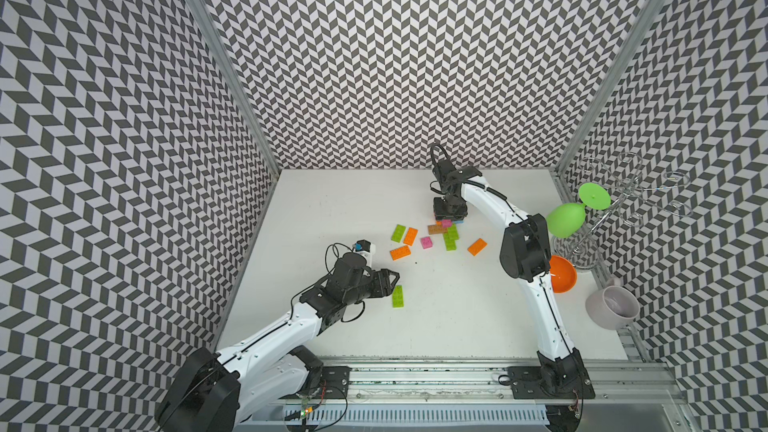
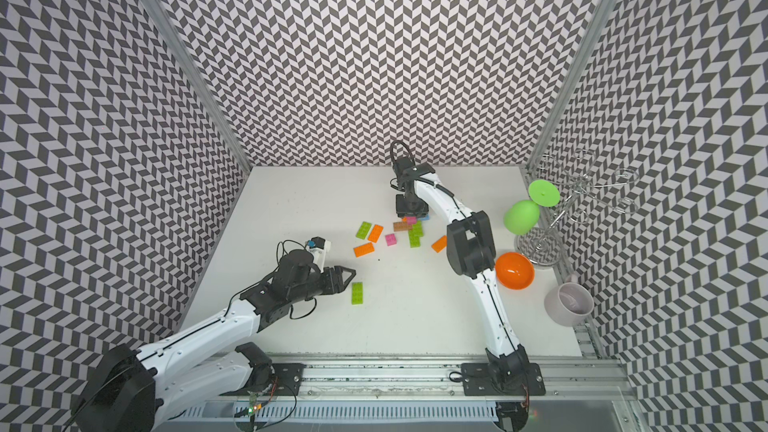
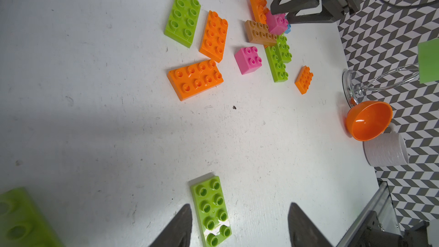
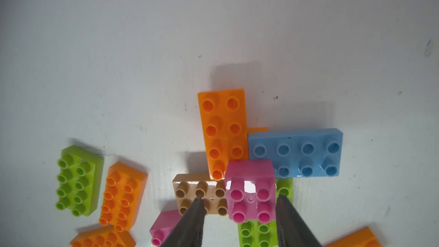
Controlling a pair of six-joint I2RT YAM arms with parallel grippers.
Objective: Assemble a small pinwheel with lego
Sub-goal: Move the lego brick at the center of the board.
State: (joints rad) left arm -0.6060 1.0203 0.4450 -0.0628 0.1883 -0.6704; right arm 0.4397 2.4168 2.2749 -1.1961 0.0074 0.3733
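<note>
In the right wrist view my right gripper (image 4: 240, 199) stands open around a pink square (image 4: 250, 186). That square sits on top where an orange brick (image 4: 222, 131), a blue brick (image 4: 297, 152), a brown brick (image 4: 199, 192) and a lime brick (image 4: 256, 234) meet. In both top views this gripper (image 1: 449, 216) points down over the cluster (image 2: 409, 226). My left gripper (image 3: 240, 210) is open, low over the table. A loose lime brick (image 3: 211, 210) (image 1: 397, 297) lies flat between its fingers, untouched. A second pink square (image 1: 426, 242) lies loose.
Loose bricks lie left of the cluster: one lime (image 1: 399, 233) and two orange (image 1: 410, 236) (image 1: 400, 252); another orange one (image 1: 477, 246) lies right. At the right edge stand an orange bowl (image 1: 563, 274), a white mug (image 1: 613, 307) and a green goblet (image 1: 565, 220) on a wire rack (image 1: 623, 189).
</note>
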